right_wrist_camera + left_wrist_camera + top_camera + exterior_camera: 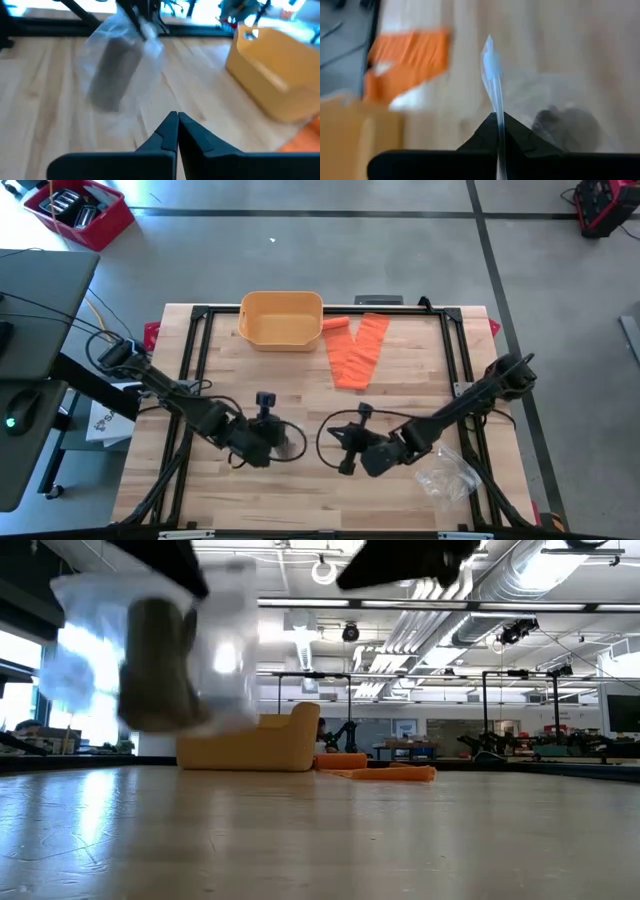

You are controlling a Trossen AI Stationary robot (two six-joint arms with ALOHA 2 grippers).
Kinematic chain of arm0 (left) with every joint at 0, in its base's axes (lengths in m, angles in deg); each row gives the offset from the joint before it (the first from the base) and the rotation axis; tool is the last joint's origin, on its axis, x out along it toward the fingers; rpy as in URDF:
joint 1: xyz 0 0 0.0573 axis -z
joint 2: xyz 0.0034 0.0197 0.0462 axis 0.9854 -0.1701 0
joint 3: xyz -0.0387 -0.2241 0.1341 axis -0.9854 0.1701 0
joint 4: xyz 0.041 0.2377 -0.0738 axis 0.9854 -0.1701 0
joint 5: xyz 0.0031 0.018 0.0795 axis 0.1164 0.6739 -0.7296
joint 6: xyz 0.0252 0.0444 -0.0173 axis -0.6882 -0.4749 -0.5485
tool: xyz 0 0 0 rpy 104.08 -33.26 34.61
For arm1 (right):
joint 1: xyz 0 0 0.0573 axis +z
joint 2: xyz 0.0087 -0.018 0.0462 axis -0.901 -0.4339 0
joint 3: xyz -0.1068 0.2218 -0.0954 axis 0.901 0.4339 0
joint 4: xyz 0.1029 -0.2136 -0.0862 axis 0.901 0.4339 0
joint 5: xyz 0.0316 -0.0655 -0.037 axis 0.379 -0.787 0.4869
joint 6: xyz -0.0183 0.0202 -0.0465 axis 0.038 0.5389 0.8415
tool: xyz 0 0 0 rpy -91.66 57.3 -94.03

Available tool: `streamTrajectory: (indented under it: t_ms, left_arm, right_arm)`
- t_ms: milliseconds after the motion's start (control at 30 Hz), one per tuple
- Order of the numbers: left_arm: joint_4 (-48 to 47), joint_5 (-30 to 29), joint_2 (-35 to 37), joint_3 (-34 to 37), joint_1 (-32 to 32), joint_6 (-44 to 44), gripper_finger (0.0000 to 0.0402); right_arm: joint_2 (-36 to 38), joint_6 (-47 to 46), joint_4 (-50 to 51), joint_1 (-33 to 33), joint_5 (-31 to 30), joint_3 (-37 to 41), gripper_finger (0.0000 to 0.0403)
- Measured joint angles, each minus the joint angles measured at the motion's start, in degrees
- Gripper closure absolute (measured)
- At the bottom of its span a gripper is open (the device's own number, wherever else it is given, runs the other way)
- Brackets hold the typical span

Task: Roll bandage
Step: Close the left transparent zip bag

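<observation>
Your left arm reaches in from the table's left edge toward the middle of the pale wooden tabletop [300,490], its wrist bent down, and its left gripper [499,131] has its two dark fingers pressed together on a thin edge of the clear plastic bag [150,640]. That bag hangs off the table surface (the low view shows air beneath it) with a dark grey cylindrical roll [116,75] inside it.

Your right arm comes in from the right edge at a slant, elbow high near the frame rail, and the right gripper [176,127] points toward the hanging bag with its fingers closed against each other and nothing between them. The two grippers sit near each other at the table's front centre, apart, not touching.

The unrolled orange bandage strip [358,350] lies flat at the far side of the table, just beside the mustard-yellow plastic bin [282,318]. A second crumpled clear plastic wrapper [450,475] lies on the wood near the right arm's forearm, toward the front right corner.
</observation>
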Motion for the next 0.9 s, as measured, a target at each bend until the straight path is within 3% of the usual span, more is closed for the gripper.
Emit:
streamTrajectory:
  t_ms: [133, 267, 400, 633, 767, 900]
  left_arm:
    - [-5.0, -2.1, -2.2, 0.0, -1.8, 4.3, 0.0401]
    - [-3.0, 0.7, -4.5, -0.1, -2.4, 4.6, 0.0401]
    - [-2.4, 1.1, -6.2, -0.1, -2.4, 4.9, 0.0401]
    - [1.1, 2.8, -7.0, -0.1, -2.1, 7.7, 0.0401]
    - [5.2, 3.0, -7.1, -0.1, -1.5, 6.8, 0.0401]
    - [6.9, 4.9, -6.9, -0.1, -1.4, 3.9, 0.0401]
  right_arm:
    - [-2.2, -3.9, -7.0, -0.1, 0.7, 2.6, 0.0402]
    - [-4.0, 3.9, -20.5, -0.2, 5.6, 4.2, 0.0385]
    - [-4.1, 11.8, -27.8, -1.4, 8.0, 4.2, 0.0336]
    - [-4.1, 15.5, -29.7, -4.2, 9.6, 4.2, 0.0243]
    - [-5.2, 17.5, -29.8, -5.3, 16.1, 4.2, 0.0233]
    - [-6.9, 17.7, -29.1, -5.0, 12.6, 4.2, 0.0244]
